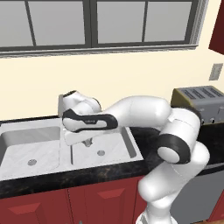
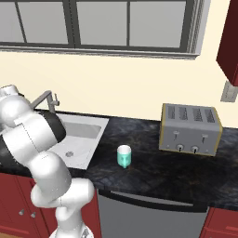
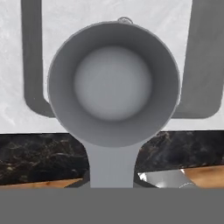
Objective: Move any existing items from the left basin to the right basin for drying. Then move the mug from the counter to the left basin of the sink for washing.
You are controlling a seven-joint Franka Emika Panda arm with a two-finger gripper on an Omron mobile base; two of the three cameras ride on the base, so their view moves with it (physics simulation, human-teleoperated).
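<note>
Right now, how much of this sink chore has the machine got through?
Roughly half of the first step. The left basin looks bare apart from its drain, and the grey metal utensil fills the hand view, apparently held in the shut fingers over the sink, near the right basin. It has not been set down yet. The teal mug stands on the counter, untouched; that step is left.
</note>
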